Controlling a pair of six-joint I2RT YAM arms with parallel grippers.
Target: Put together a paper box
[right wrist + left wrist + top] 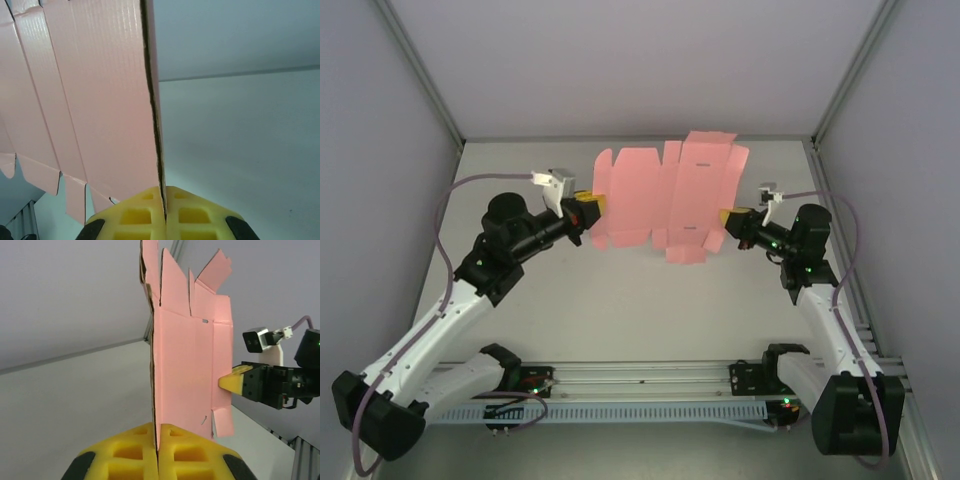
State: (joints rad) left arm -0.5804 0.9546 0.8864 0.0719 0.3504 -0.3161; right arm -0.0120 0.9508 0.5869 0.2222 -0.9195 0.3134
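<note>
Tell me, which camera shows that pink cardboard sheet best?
The top external view: the pink die-cut sheet shows whole there, face on, with all its flaps and tabs. The left wrist view sees it at a slant; the right wrist view sees several of its panels close up, also at a slant.

My paper box is a flat pink die-cut sheet, creased into panels, with tabs and flaps at its ends. It spans between my left hand and right hand, one side edge pinched in each.
</note>
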